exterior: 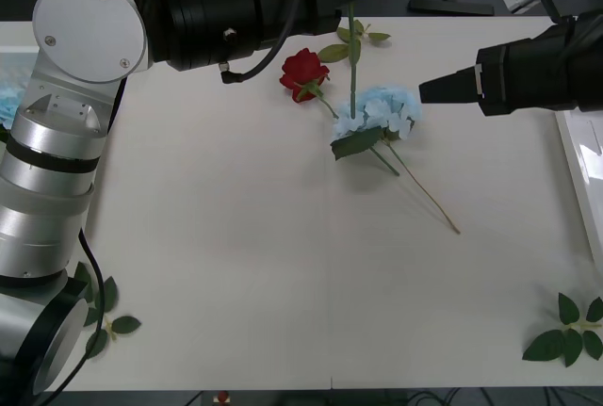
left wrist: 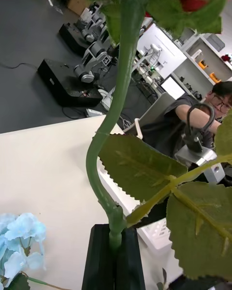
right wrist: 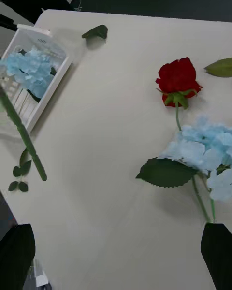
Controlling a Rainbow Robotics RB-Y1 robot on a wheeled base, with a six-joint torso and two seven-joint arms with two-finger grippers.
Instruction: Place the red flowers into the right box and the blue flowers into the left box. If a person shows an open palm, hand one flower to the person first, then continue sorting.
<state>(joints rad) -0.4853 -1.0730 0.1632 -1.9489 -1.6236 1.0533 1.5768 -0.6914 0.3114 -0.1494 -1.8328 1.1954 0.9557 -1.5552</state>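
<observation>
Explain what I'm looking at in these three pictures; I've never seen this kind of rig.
A two-armed robot sorts artificial flowers on a pale table. One camera looks down from above the arms; the other two sit on the wrists. The left pincer is shut on a rose stem, holding that red flower upright above the table. The right pincer is open, hovering near a blue hydrangea lying on the table beside another red rose. The left box already holds blue flowers; the right box sits at the table's right edge.
</observation>
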